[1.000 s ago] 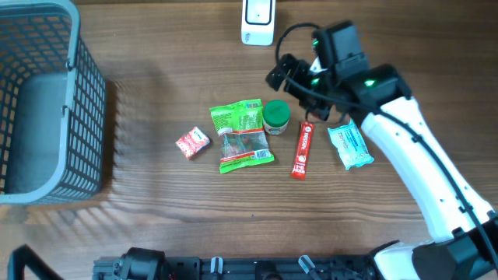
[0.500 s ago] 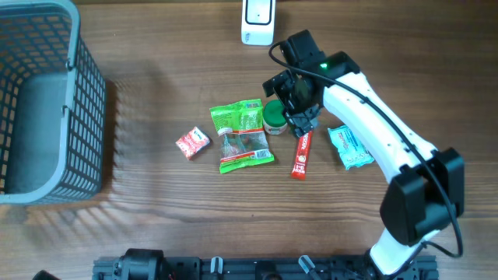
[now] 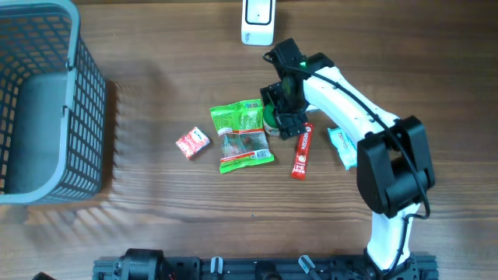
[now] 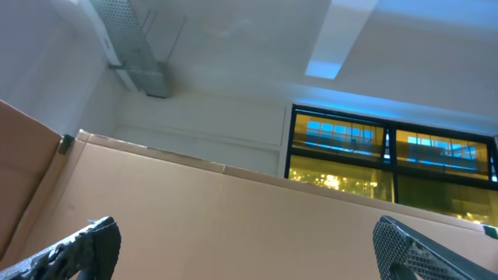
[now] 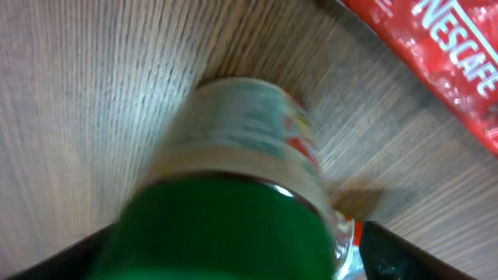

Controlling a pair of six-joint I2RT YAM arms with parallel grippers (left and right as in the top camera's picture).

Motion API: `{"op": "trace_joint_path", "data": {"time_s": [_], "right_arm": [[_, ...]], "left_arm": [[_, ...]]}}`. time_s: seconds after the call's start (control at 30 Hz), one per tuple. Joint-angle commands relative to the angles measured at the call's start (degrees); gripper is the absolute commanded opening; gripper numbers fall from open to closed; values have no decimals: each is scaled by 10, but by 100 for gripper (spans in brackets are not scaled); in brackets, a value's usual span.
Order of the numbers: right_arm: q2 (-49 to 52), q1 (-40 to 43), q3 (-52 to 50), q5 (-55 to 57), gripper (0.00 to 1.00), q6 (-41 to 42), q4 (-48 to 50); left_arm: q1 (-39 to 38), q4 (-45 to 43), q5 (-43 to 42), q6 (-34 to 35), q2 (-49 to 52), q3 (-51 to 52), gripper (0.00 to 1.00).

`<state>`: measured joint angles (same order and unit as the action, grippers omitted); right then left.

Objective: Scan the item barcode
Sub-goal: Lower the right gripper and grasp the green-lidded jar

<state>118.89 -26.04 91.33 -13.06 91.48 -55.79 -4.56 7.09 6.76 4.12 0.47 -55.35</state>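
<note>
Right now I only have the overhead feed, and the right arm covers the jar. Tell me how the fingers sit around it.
Observer: On the right wrist camera, the right gripper is open and straddles the green-lidded jar. One finger sits at each side of the lid, with a gap showing beside one of them.
Operator: Read me the label and find the barcode.
Observer: The label is too blurred to read in that view, and no barcode can be made out on the side facing the camera.
Operator: Report the left gripper; it is outside my picture.
Observer: The left gripper points up at a ceiling and a cardboard wall. Its fingers are wide apart with nothing between them.
</note>
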Motion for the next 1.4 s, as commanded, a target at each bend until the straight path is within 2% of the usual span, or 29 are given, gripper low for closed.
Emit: {"op": "trace_joint_path", "data": {"time_s": [0.0, 0.03, 0.17, 0.23, 0.27, 0.37, 0.43, 0.5, 0.67, 0.8, 1.07, 1.37], "right_arm": [[11, -2, 12, 14, 75, -37, 0], [11, -2, 12, 14, 70, -55, -1], [11, 0, 13, 23, 64, -144, -5], [11, 5, 20, 23, 63, -240, -6], [11, 10, 32, 30, 64, -333, -18], [11, 17, 46, 70, 65, -444, -48], [11, 18, 47, 106, 77, -540, -68], [11, 18, 47, 105, 99, -568, -70], [10, 18, 63, 100, 100, -538, -101], [10, 16, 71, 106, 100, -523, -111], [10, 14, 53, 133, 100, -468, -57], [38, 14, 53, 130, 100, -371, -86]], "left_arm": [[9, -3, 3, -9, -2, -2, 100], [9, -3, 3, -9, -2, -2, 100], [15, -3, 3, -9, -2, -2, 100], [23, -3, 3, -9, -2, -2, 100], [29, -3, 3, -9, -2, -2, 100], [36, -3, 3, -9, -2, -2, 100], [43, -3, 3, -7, -2, -2, 100], [49, -5, -9, -7, -2, -2, 100], [63, -5, -65, -6, -2, -2, 100], [79, -5, -65, -7, -2, -2, 100], [97, -5, -66, -7, -2, -2, 100], [97, -5, -66, -7, -2, -2, 100]]}}
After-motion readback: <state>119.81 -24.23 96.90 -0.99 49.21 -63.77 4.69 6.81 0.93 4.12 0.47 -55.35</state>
